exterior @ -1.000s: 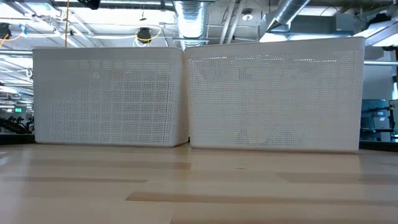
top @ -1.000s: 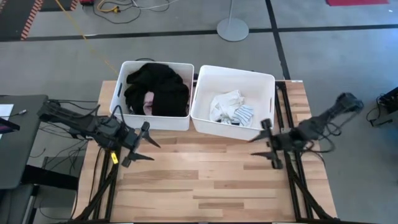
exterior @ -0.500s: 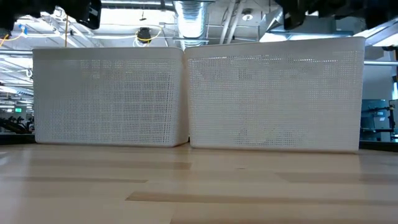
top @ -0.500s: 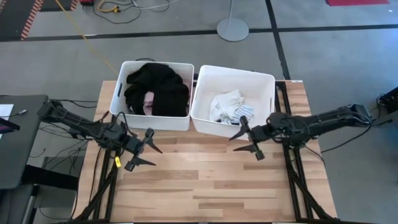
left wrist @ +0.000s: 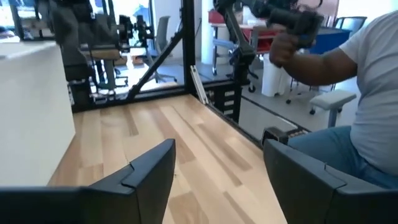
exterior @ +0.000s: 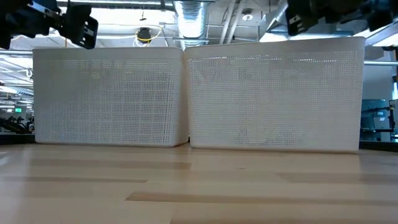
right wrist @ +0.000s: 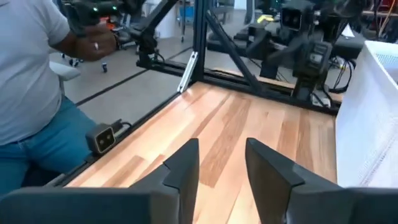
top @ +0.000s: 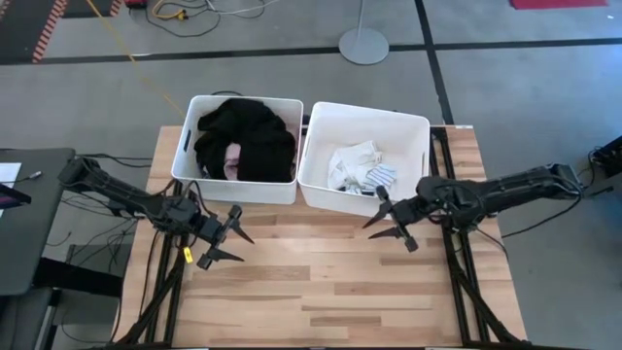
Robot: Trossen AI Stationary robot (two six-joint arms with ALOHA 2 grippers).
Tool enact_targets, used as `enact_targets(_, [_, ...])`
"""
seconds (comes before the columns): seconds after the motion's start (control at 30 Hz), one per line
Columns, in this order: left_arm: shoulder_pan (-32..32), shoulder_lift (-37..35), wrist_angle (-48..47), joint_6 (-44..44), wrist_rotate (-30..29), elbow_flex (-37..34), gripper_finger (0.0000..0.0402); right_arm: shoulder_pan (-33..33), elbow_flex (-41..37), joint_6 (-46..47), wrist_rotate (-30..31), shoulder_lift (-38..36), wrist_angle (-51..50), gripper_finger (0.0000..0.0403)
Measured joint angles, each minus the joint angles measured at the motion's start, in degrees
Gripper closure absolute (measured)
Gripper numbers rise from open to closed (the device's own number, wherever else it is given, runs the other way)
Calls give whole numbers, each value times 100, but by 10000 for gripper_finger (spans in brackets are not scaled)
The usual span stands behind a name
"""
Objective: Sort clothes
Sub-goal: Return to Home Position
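From above, the table point(top: 321, 292) holds no loose garment. The black garment point(top: 248, 136) fills the left bin point(top: 185, 160), with a scrap of dusty pink point(top: 231, 167) at its near edge, and the white socks point(top: 352, 160) and striped sock point(top: 382, 178) lie in the right bin point(top: 420, 146). This looks like a dark-versus-light split that is already complete. The left gripper point(top: 231, 247) and right gripper point(top: 391, 234) hover over bare planks in front of the bins, both partly open and holding nothing, which fits arms pulling back to rest. From table height, only the bins' perforated front walls show. A faint shadow of socks shows low behind the right one, and dark arm parts hang at the top corners. The left wrist camera looks past its parted fingers point(left wrist: 149, 171) along empty wood, with a person in a white tee point(left wrist: 373, 74) beyond the table edge gripping a dark handle. The right wrist camera shows its own fingers point(right wrist: 183, 165) apart with nothing between them, and the person's hand point(right wrist: 93, 43) on a similar control. No brand, label or legible writing appears in any view.
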Motion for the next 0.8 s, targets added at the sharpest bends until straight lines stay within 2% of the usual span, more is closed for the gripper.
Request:
enact_targets(0.23, [0,458,192,-147,24,-14,190,595,0,-234,2,-686,-372,270])
enact_targets(0.33, [0,716,345,-119,24,-14,197,1040,-21,-379,-44,-749,-343,270])
enact_targets(0.5, [0,1057,914,90,15,-12,208,1626,-514,-346,-103,-789,-176,270])
enact_targets(0.63, [26,1202,998,244,-159,-34,218,1679,-1173,-40,163,-989,547,271])
enact_targets(0.8, [236,1365,1945,-42,73,-423,225,1515,-1895,126,175,-1399,1313,278])
